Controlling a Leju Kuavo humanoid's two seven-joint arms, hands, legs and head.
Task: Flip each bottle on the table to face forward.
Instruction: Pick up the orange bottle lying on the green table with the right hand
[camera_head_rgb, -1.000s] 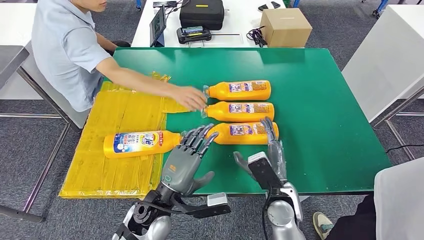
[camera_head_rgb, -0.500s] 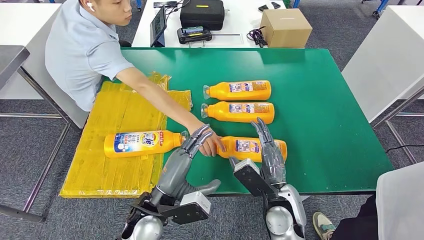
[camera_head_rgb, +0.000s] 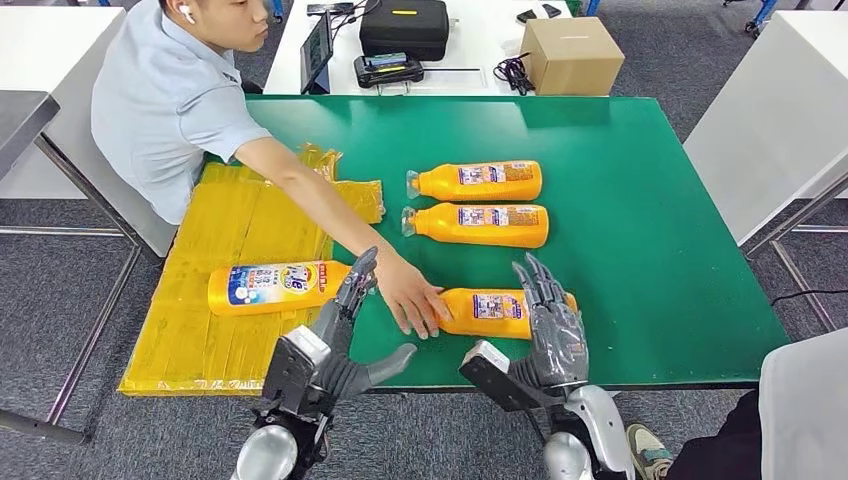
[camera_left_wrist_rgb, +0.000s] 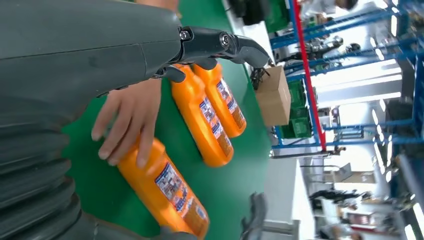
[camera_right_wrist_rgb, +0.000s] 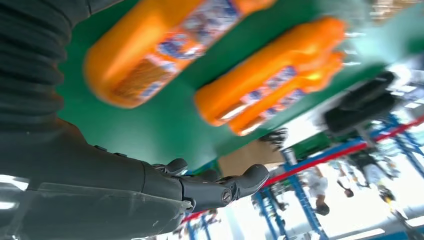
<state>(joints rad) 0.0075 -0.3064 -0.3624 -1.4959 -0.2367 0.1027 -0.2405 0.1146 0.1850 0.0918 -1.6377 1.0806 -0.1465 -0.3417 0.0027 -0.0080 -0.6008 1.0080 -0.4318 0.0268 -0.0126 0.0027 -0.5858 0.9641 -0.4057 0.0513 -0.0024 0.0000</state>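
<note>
Bottles lie on their sides on the green table (camera_head_rgb: 650, 200), and the nearest bottle (camera_head_rgb: 505, 312) sits just ahead of the right hand (camera_head_rgb: 548, 330), whose fingers are spread and hover over its base without gripping it. The left hand (camera_head_rgb: 335, 335) is also empty, fingers apart and pointing forward, hovering between that bottle and the bottle on the yellow sheets (camera_head_rgb: 275, 287). A person's hand (camera_head_rgb: 410, 300) lies on the neck end of the nearest bottle, right between the two robot hands. Beyond it, two more bottles, the middle bottle (camera_head_rgb: 478, 224) and the far bottle (camera_head_rgb: 476, 181), lie side by side, labels up, caps pointing toward the yellow sheets (camera_head_rgb: 215, 330).

The main risk, as I judge it, is contact with the person: either robot hand closing or sweeping in now could catch those fingers. The bottle could also roll or skid off the near edge if pushed from one end.

Compared with half a second ago, the left hand has turned and swung to the left, the person's hand has moved the bottle nearer, and the right hand has settled lower over its base.
</note>
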